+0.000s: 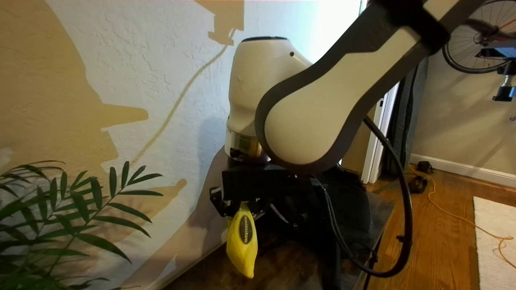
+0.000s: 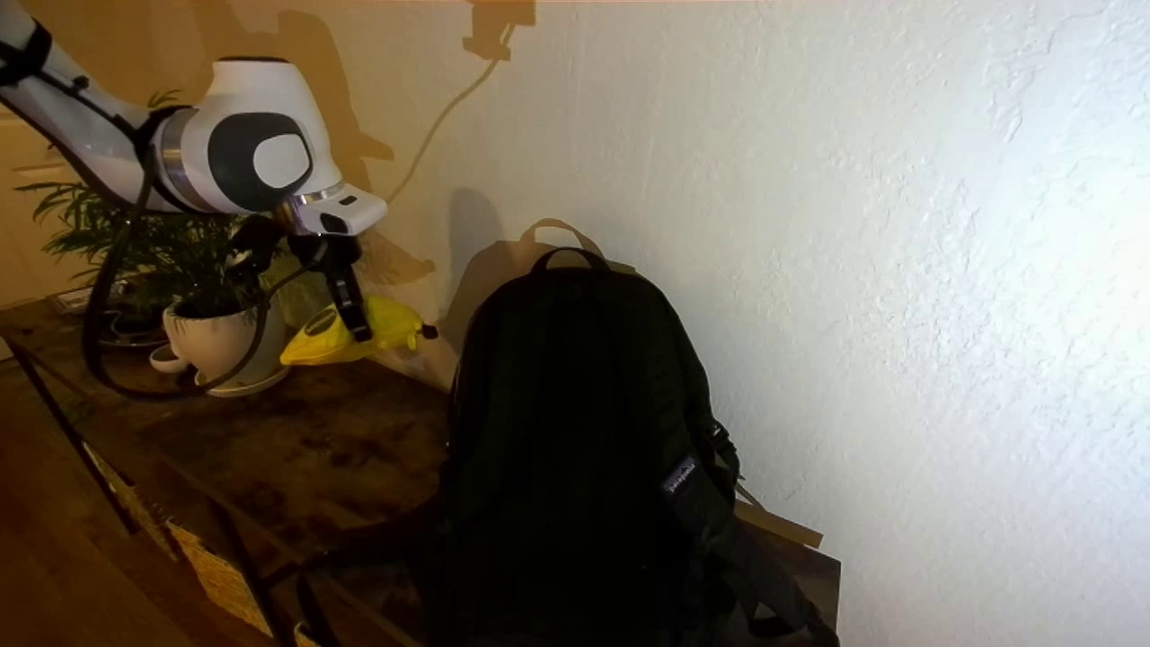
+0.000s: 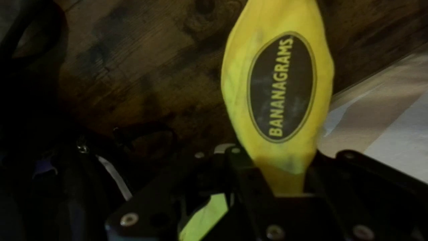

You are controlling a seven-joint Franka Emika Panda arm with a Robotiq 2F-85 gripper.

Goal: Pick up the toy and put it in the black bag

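End effector [image 3: 277,157] pinching the toy [image 2: 384,325], left of the bag [image 2: 575,431] in an exterior view; raise high before crossing.

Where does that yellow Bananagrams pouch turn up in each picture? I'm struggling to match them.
In an exterior view: the yellow Bananagrams pouch hangs low, just left of centre.
In an exterior view: the pouch is at mid-height, left of centre.
Wrist view: the pouch runs down from the top edge, right of centre.
Shared landmark: black backpack, right of the pouch in both exterior views, left of it in the wrist view.
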